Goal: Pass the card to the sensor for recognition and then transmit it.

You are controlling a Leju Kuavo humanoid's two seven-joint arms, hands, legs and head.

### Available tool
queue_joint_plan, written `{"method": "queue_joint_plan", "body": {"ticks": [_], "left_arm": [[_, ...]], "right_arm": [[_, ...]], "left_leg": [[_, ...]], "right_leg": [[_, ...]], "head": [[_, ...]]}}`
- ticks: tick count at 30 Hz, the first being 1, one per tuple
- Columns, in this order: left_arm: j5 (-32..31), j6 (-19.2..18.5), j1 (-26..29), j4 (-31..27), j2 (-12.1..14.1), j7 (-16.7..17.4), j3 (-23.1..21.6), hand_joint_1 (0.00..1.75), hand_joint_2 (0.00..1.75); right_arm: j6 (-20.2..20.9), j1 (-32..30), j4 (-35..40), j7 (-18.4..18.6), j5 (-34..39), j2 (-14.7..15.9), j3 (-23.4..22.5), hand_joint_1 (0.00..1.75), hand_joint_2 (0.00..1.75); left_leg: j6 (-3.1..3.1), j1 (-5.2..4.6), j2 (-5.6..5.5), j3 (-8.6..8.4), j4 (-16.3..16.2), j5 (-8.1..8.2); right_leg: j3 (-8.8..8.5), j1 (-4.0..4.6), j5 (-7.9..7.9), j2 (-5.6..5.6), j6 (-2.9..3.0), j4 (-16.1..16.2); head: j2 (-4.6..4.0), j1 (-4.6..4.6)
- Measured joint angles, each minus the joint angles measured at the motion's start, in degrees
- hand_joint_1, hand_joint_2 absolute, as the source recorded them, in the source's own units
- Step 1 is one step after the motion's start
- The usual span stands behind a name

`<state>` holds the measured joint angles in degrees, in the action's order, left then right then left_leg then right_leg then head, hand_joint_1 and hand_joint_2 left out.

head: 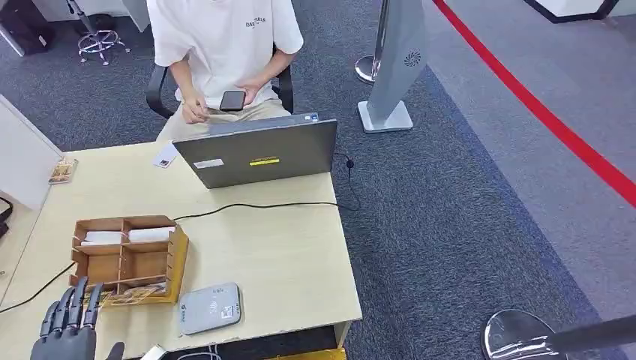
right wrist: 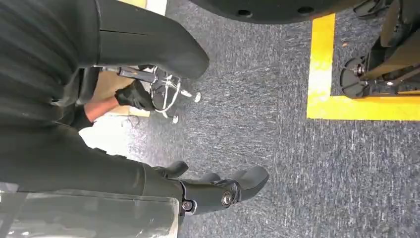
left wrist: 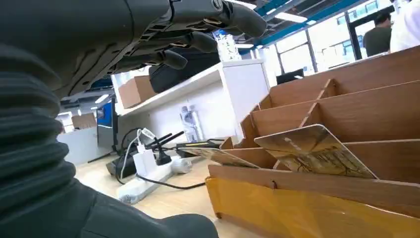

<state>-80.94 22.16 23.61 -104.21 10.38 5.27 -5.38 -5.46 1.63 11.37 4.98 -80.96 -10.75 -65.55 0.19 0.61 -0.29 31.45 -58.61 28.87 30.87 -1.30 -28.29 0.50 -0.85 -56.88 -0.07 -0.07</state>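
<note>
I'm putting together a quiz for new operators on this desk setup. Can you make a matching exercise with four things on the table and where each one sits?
Things:
1. laptop
2. wooden organizer
3. grey sensor pad
4. left hand

Places:
A. at the table's near edge, right of the organizer
B. at the near left corner, fingers spread, holding nothing
C. at the far edge, in front of the seated person
D. on the left half of the table, cards in its front slot

Pairs: 1-C, 2-D, 3-A, 4-B
</note>
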Motion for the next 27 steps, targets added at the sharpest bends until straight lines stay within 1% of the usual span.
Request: {"method": "queue_joint_plan", "body": {"ticks": [3, 9, 16, 19, 20, 27], "left_arm": [[-0.33, 0.09, -1.00, 0.98, -1.29, -1.09, 0.11, 0.00, 1.75], [-0.48, 0.07, -2.83, 2.27, -2.90, -1.55, 0.09, 0.00, 1.75], [-0.65, 0.02, -4.36, 3.23, -3.65, -1.83, -0.42, 0.00, 1.75], [-0.74, -0.17, -5.60, 3.37, -3.89, -1.83, -1.62, 0.00, 1.75], [-0.74, -0.28, -5.97, 3.37, -3.95, -1.81, -1.90, 0.00, 1.75], [-0.46, -0.94, -7.31, 3.37, -4.06, -1.62, -3.32, 0.00, 1.75]], "right_arm": [[0.15, 0.04, -0.02, -0.17, -0.63, 0.00, 0.02, 0.00, 1.75], [0.48, 0.07, -0.02, 0.37, -0.66, 0.00, 0.04, 0.00, 1.75], [0.79, 0.12, -0.02, 0.42, -1.20, 0.00, 0.15, 0.00, 1.75], [0.65, 0.19, -0.02, -0.54, -1.27, 0.00, 0.15, 0.00, 1.75], [0.65, 0.20, -0.02, -0.88, -1.27, 0.00, 0.15, 0.00, 0.00], [0.83, 0.24, -0.02, -1.38, -1.29, -0.02, 0.20, 0.00, 0.00]], "left_leg": [[0.00, 0.00, 0.00, 0.00, 0.00, 0.00], [0.00, 0.00, 0.00, -0.02, 0.00, 0.00], [0.00, 0.00, 0.00, -0.01, 0.00, 0.00], [0.00, 0.00, 0.00, -0.01, 0.00, 0.00], [0.00, 0.00, 0.00, -0.02, 0.00, 0.00], [0.00, 0.00, 0.01, -0.03, -0.01, 0.00]], "right_leg": [[0.00, 0.00, 0.00, 0.00, 0.00, 0.00], [-0.01, 0.00, 0.01, 0.00, 0.00, 0.00], [0.01, 0.00, 0.00, 0.00, 0.00, 0.00], [0.00, 0.00, 0.01, 0.00, 0.00, 0.00], [0.00, 0.00, 0.01, 0.01, 0.00, 0.00], [0.01, 0.00, 0.01, 0.02, -0.01, 0.00]], "head": [[0.00, 0.00], [0.00, 0.00], [0.00, 0.00], [0.00, 0.00], [0.00, 0.00], [0.00, 0.00]]}}
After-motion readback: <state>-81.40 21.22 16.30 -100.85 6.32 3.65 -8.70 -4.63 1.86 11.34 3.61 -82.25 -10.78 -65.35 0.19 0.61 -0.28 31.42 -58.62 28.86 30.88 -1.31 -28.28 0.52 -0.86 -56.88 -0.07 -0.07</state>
